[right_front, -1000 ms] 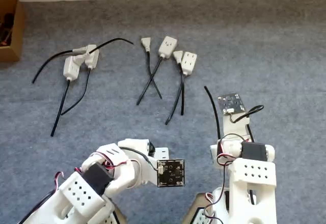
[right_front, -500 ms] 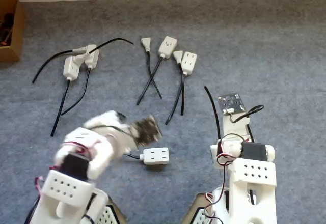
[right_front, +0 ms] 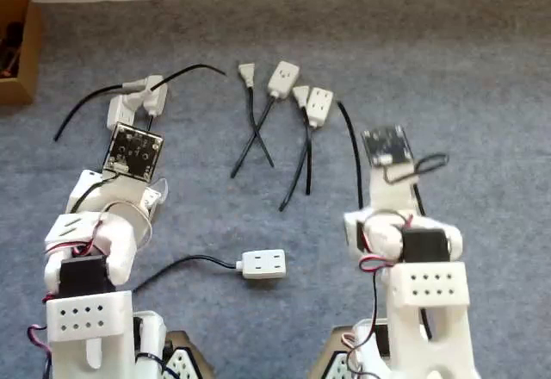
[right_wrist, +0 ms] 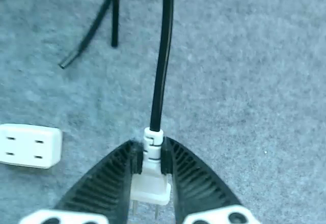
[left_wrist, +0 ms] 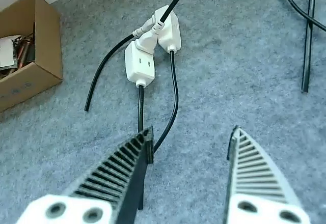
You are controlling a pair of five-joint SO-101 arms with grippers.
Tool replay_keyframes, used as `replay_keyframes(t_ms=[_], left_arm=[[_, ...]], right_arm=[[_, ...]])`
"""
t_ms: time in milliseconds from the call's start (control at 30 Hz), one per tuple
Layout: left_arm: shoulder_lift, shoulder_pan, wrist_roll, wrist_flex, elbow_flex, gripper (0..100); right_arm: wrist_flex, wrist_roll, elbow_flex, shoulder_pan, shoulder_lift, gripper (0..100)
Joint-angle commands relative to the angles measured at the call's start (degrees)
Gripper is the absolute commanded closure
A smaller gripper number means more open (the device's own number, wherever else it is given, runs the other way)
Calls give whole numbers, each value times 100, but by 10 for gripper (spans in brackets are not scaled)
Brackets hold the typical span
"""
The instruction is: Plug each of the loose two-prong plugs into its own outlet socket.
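Note:
My right gripper [right_wrist: 152,143] is shut on a white two-prong plug [right_wrist: 149,183], prongs pointing back toward the wrist. The plug's black cord [right_wrist: 162,56] runs away over the carpet. A loose white outlet socket [right_wrist: 28,145] lies beside that gripper, seen from above between the two arms [right_front: 263,264]. My left gripper [left_wrist: 191,131] hangs open above the carpet, holding nothing. Just beyond it lie two white sockets [left_wrist: 139,63] [left_wrist: 169,28] with white plugs [left_wrist: 146,36] pushed into them. Farther back, two more sockets [right_front: 282,76] [right_front: 319,103] and two plugs [right_front: 247,72] [right_front: 300,95] lie with crossed cords.
A cardboard box [right_front: 17,47] stands at the far left edge of the grey carpet [right_front: 465,77]. Black cords [right_front: 258,133] cross the middle and trail off the left cluster [right_front: 103,185].
The left arm has swung from the near centre over to the left cluster, uncovering the loose socket between the arms. The right arm moved slightly forward with its plug and cord.

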Motion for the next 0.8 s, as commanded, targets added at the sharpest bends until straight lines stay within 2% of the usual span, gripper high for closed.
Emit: replay_keyframes(t_ms=[0, 133, 267, 433, 533, 700, 767], left_arm=[[-22, -75, 97, -79, -391, 761], [-13, -31, 132, -79, -462, 761], [-13, 259, 738, -123, -251, 761], [-13, 321, 1108, -457, -224, 758], [-13, 268, 1108, -659, -259, 758], [-13, -497, 1037, -1776, -453, 758], [-4, -760, 756, -2004, -760, 758]], right_arm=[[470, -211, -1666, -391, 1253, 993], [760, -800, -2941, -699, 2413, 993], [637, -1433, -3776, -1464, 2668, 993], [664, -1213, -4725, -2343, 2695, 990], [664, -818, -5297, -2475, 2686, 990], [602, -677, -5886, -2484, 2730, 991], [400, -668, -5798, -2536, 2730, 991]])
